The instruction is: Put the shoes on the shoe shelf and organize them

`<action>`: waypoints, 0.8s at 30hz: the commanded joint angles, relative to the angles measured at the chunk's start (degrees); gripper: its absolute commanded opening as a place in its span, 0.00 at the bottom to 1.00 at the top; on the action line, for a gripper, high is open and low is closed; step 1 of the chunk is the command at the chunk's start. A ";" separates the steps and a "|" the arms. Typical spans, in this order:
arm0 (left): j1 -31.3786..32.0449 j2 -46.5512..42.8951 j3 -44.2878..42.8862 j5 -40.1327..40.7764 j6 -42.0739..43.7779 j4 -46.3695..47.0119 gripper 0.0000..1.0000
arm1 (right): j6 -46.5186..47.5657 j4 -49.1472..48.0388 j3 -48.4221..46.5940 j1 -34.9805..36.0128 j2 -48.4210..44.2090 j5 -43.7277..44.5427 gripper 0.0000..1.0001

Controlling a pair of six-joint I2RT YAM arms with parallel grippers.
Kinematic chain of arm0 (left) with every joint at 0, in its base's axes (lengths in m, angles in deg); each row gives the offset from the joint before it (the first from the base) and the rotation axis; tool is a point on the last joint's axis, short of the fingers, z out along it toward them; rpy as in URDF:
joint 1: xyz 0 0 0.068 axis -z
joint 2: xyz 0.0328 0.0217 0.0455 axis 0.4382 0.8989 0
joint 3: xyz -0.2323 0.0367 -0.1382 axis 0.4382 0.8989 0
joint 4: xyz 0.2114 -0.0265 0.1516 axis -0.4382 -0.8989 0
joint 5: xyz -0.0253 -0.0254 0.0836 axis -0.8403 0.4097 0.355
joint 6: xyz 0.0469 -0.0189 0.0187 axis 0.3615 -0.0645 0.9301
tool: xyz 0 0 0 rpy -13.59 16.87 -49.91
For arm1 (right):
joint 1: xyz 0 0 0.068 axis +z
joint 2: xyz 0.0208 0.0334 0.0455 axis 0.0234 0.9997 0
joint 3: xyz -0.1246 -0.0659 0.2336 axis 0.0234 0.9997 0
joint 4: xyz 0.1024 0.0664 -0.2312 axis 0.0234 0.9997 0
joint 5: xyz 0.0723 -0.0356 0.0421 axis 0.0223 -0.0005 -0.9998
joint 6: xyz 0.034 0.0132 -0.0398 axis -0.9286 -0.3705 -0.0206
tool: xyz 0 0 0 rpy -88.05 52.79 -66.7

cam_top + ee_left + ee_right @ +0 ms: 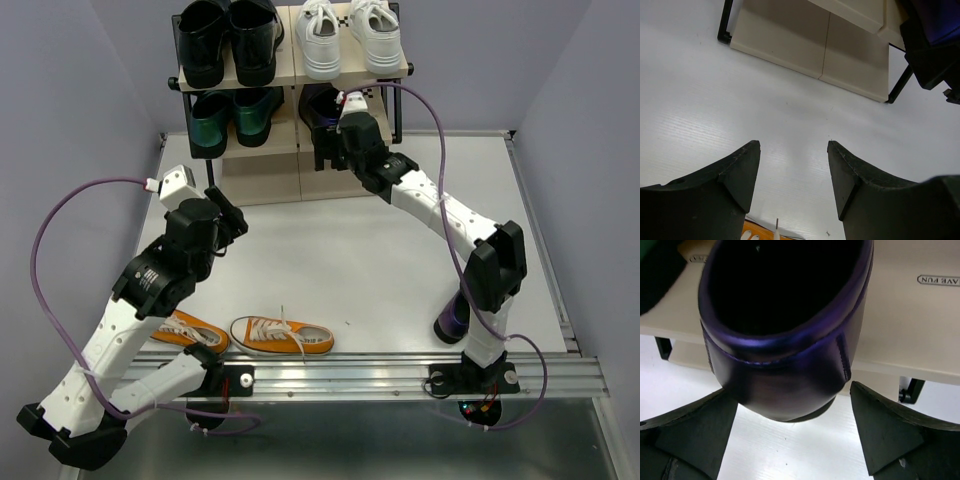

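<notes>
The shoe shelf stands at the back. The white sneakers sit on the right of its top tier. One purple loafer rests on the right of the middle tier, its heel overhanging the board. My right gripper is open, with a finger on either side of that heel and apart from it. A second purple loafer stands behind the right arm's base. Two orange sneakers lie at the near edge. My left gripper is open and empty above the table.
A shiny black pair fills the top tier's left side and a metallic green pair the middle tier's left. The bottom boards hold nothing. Purple cables loop off both arms. A metal rail runs along the near edge.
</notes>
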 commanded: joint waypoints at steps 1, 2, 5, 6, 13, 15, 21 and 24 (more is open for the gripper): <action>-0.20 -0.74 0.77 0.55 -0.33 1.25 0.67 | 0.72 -9.80 0.45 0.54 -1.70 0.85 0.97; -0.20 -0.74 0.69 0.63 -0.25 1.16 0.67 | 0.63 -10.16 0.71 0.54 -1.61 1.03 0.97; -0.20 -0.92 0.68 0.89 -0.16 0.90 0.67 | 0.10 -11.56 0.71 0.54 -1.17 1.65 0.97; -0.20 -1.01 0.60 0.90 -0.16 0.81 0.67 | -0.07 -11.91 0.89 0.54 -1.08 1.91 0.97; -0.20 -1.01 0.25 1.07 -0.07 0.63 0.67 | -0.60 -13.58 0.18 0.54 -0.03 2.96 0.78; -0.20 -1.01 0.16 1.16 0.02 0.54 0.67 | -0.95 -14.20 0.53 0.54 -0.29 3.66 0.73; -0.29 -0.74 0.07 1.07 0.11 0.72 0.67 | -5.34 -16.49 2.47 1.59 -1.34 11.13 0.63; -0.20 -0.74 0.07 1.16 0.19 0.63 0.67 | -7.63 -19.12 3.08 2.12 -1.43 15.96 0.63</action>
